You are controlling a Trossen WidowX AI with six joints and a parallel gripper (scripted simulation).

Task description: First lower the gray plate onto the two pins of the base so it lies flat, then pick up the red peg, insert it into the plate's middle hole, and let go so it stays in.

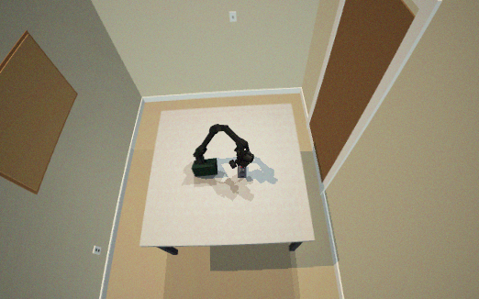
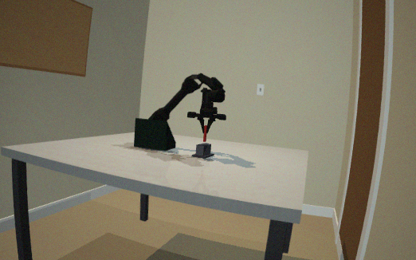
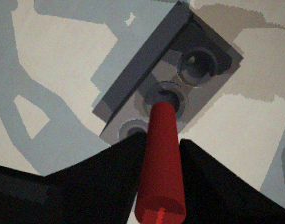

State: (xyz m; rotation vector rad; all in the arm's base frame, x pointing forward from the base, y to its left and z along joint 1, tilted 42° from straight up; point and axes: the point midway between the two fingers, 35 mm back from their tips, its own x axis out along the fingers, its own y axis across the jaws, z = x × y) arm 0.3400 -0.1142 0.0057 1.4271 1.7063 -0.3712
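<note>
One red peg (image 3: pixel 159 163), one gray plate (image 3: pixel 167 72) with three holes, one table (image 2: pixel 233 179).

pale square table (image 2: pixel 233 179) on dark legs; the arm's dark green mount box (image 2: pixel 153 135) sits on it; small gray base (image 2: pixel 203 151) rests just beside that

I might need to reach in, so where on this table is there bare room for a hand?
Bare stretches lie along the table's near edge, and by its left and right edges. It is crowded mid-table: the arm's green base block, the gray plate beside it, and the gripper holding the red peg just above.
</note>
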